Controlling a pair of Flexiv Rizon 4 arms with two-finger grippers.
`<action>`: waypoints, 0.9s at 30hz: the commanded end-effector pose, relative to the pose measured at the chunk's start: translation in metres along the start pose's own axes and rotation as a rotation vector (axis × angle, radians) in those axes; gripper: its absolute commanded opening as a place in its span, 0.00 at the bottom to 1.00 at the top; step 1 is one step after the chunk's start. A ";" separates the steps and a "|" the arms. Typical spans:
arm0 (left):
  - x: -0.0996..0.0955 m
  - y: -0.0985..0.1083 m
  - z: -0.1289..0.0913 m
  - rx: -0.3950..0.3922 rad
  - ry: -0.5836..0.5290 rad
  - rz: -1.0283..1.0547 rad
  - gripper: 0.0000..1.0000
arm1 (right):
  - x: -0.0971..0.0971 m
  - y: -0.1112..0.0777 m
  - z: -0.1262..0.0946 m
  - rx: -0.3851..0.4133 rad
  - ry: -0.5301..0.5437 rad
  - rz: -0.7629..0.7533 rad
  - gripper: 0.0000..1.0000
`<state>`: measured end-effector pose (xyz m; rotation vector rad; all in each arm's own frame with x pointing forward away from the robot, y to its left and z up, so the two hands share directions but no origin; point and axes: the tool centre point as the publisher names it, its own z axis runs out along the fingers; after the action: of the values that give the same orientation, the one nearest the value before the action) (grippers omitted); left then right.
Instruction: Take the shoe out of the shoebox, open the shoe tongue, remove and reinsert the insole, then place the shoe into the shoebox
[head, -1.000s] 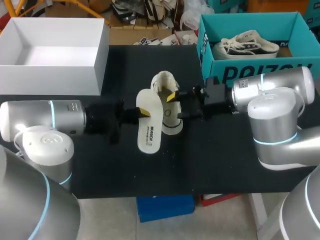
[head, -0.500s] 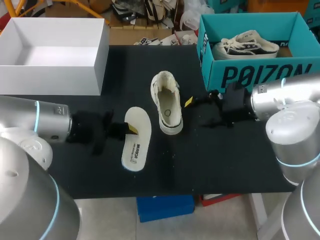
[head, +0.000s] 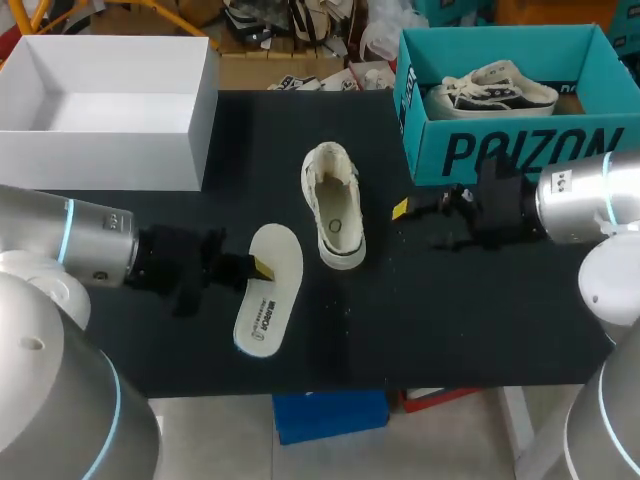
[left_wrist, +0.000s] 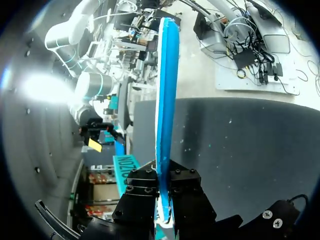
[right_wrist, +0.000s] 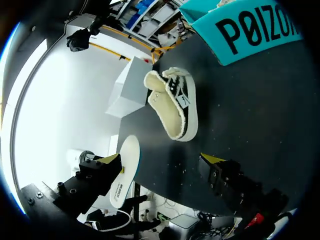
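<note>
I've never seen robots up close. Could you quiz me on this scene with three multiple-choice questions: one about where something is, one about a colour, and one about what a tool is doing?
1. Where is the cream shoe?
A. On the floor
B. On the black table
C. Held up in the air

2. What colour is the box holding one sneaker?
A. Red
B. Yellow
C. Teal

3. What is the left tool doing?
A. Shut on the insole
B. Open and empty
C. Shut on the shoe

Answers:
1. B: the shoe lies alone on the table.
2. C: the box's walls are teal.
3. A: the left wrist view shows the insole's edge clamped between the fingers.
</note>
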<state>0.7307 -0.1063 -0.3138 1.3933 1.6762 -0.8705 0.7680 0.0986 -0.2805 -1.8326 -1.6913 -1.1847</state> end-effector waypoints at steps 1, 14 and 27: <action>0.000 -0.001 0.000 0.005 -0.004 0.002 0.00 | 0.002 0.003 -0.019 0.017 -0.007 0.001 1.00; -0.008 -0.006 0.017 0.084 0.011 -0.012 0.00 | 0.002 0.003 -0.019 0.017 -0.007 0.001 1.00; -0.001 -0.005 0.018 0.082 -0.022 -0.019 0.00 | -0.003 0.006 -0.014 0.105 -0.498 -0.709 1.00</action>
<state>0.7288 -0.1231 -0.3192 1.4225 1.6616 -0.9735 0.7643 0.0802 -0.2759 -1.7274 -2.0572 -1.1486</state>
